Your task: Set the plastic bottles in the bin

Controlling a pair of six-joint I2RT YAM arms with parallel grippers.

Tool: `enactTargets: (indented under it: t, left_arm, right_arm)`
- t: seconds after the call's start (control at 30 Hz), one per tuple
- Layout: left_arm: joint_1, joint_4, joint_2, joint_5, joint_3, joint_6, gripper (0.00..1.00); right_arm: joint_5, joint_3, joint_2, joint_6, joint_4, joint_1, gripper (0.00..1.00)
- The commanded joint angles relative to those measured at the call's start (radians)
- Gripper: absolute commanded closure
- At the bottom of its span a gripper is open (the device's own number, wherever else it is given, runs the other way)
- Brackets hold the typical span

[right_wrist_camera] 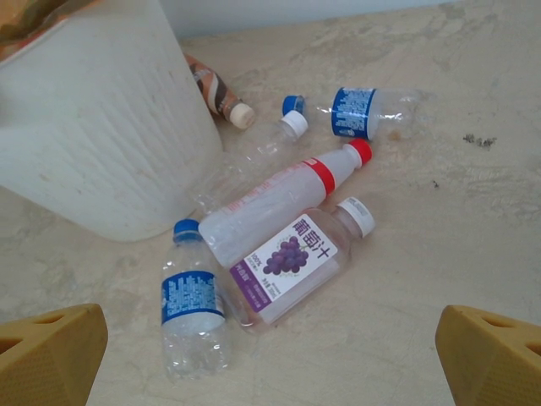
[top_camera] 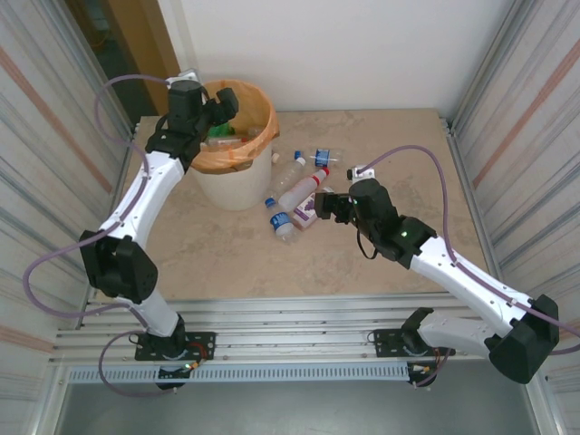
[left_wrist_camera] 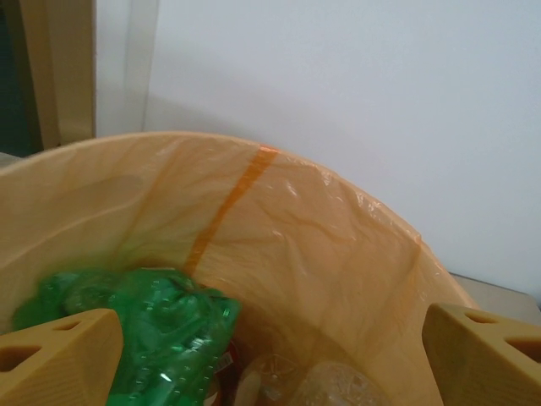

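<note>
Nearest us, the yellow fingertips (left_wrist_camera: 59, 359) of the left hand (left_wrist_camera: 270, 355) stand wide apart with nothing between them; that hand hangs over the mouth of the bin (top_camera: 237, 186), at the far left of the surface (top_camera: 362, 272). Our worry here is the orange liner (left_wrist_camera: 338, 245): it lies loose just beyond the fingers, and we judge a careless pull-back could snag it and drag it off the rim. Inside the bin we see a crushed green bottle (left_wrist_camera: 169, 330) on the left and a clear bottle (left_wrist_camera: 338, 385) beside it, lower down. To the right of the bin, the remaining plastic bottles (right_wrist_camera: 279, 199) lie on the surface in a tight clump: a brown bottle (right_wrist_camera: 215, 91) close against the bin's wall, a blue-labelled bottle (right_wrist_camera: 193, 304), a red-capped bottle (right_wrist_camera: 338, 165) touching a grape-juice bottle (right_wrist_camera: 296, 258), and another blue-labelled one (right_wrist_camera: 363, 110) farther off. Because they touch, we think a grasp could pinch two at once or send a slick, rounded one skidding. Farthest right, the right hand (right_wrist_camera: 270, 351) hovers near the clump, fully spread and empty.
</note>
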Motion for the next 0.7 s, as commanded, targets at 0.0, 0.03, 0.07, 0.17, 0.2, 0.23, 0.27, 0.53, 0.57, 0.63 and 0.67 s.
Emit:
enactTargets:
  t: [0.0, 0.03, 0.07, 0.17, 0.2, 0.23, 0.27, 0.53, 0.57, 0.63, 0.67]
  left_arm:
    - [-0.006, -0.012, -0.071, -0.068, -0.014, 0.040, 0.08]
    - [-0.010, -0.013, -0.082, -0.077, -0.017, 0.049, 0.09]
    - [-0.014, -0.015, -0.090, -0.088, -0.018, 0.053, 0.09]
    - [-0.032, -0.022, -0.113, -0.101, -0.021, 0.082, 0.10]
    - [-0.043, -0.029, -0.118, -0.105, -0.017, 0.094, 0.10]
    - [-0.055, -0.040, -0.124, -0.113, -0.013, 0.108, 0.10]
    - [-0.069, -0.049, -0.129, -0.120, -0.010, 0.118, 0.10]
    - [-0.229, -0.101, -0.207, -0.190, -0.039, 0.204, 0.10]
    - [-0.254, -0.105, -0.219, -0.199, -0.050, 0.213, 0.09]
    - [-0.304, -0.113, -0.240, -0.221, -0.068, 0.234, 0.09]
    - [-0.331, -0.121, -0.249, -0.241, -0.076, 0.241, 0.09]
  right_arm:
    - [-0.007, 0.030, 0.008, 0.016, -0.011, -0.007, 0.02]
    - [-0.007, 0.030, 0.009, 0.015, -0.011, -0.007, 0.02]
    - [-0.008, 0.030, 0.009, 0.015, -0.010, -0.007, 0.02]
    - [-0.008, 0.031, 0.012, 0.017, -0.009, -0.006, 0.02]
    - [-0.008, 0.030, 0.013, 0.018, -0.009, -0.006, 0.02]
    - [-0.007, 0.032, 0.014, 0.018, -0.010, -0.006, 0.02]
    - [-0.007, 0.031, 0.014, 0.019, -0.009, -0.008, 0.02]
    - [0.017, 0.030, 0.018, 0.032, -0.027, -0.017, 0.02]
    - [0.021, 0.029, 0.017, 0.034, -0.031, -0.022, 0.02]
    - [0.030, 0.029, 0.014, 0.043, -0.040, -0.032, 0.02]
    - [0.034, 0.030, 0.013, 0.050, -0.047, -0.038, 0.02]
